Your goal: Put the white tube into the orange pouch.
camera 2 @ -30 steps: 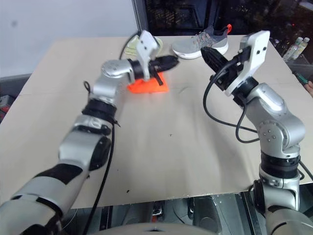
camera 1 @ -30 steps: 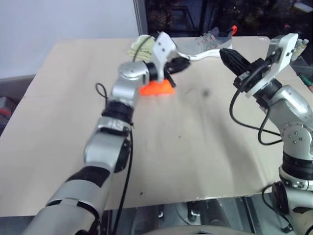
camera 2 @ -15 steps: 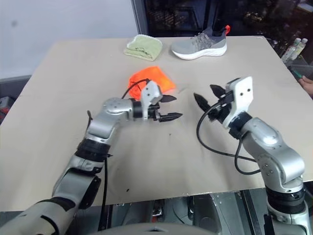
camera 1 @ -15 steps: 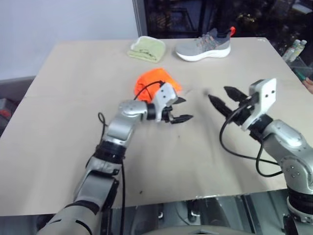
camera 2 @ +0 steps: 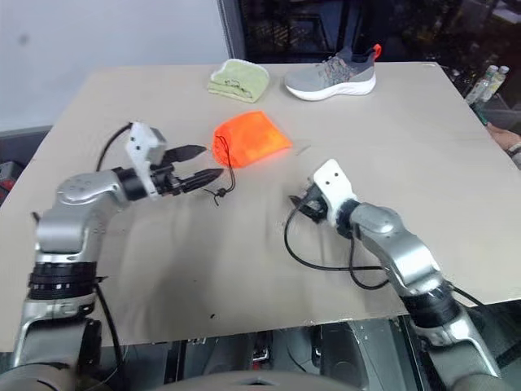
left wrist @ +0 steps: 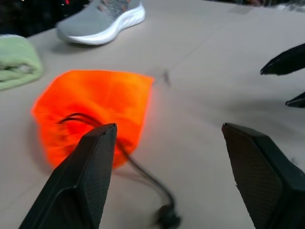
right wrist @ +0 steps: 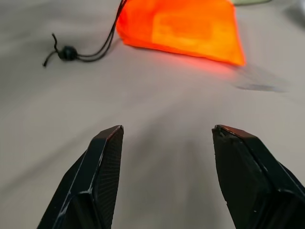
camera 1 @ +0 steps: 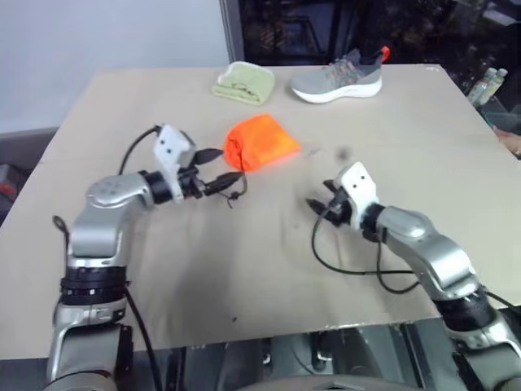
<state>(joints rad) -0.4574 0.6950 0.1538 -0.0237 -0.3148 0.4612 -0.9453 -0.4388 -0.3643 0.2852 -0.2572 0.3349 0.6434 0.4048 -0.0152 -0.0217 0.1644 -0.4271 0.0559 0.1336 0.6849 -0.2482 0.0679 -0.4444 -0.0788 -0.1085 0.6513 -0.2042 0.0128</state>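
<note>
Hovering low over the worktop [camera 1: 163,277], the left pincer [camera 1: 218,169] has its two black fingers spread apart w/ nothing between them, tips aimed at the orange pouch [camera 1: 259,142] and stopping just short of its cord end. Right pincer [camera 1: 321,200] also stands open and empty, fingers parted, near the middle of the worktop, well apart from the pouch; wrist view shows bare surface between its fingers [right wrist: 97,176].

Orange pouch: 1 of it, bright orange fabric, lying a bit rumpled and bulged rather than flat, roughly centre-rear of the worktop, between the two pincers and further back. Thin dark drawstring cord [right wrist: 90,53] trails out of its gathered end onto the worktop, ending in a small dark toggle [right wrist: 68,52] near the left pincer's tips. A paler oblong patch shows through the fabric in the right wrist view; can't tell what it is. White tube isn't something I can make out.

Behind the pouch, at the far edge: 1 light green folded cloth [camera 1: 244,81], and 1 grey shoe [camera 1: 338,75] w/ white sole and orange heel tab, beside each other, apart. Off the worktop's far right corner, 2 small pale bottles [camera 1: 487,81].
</note>
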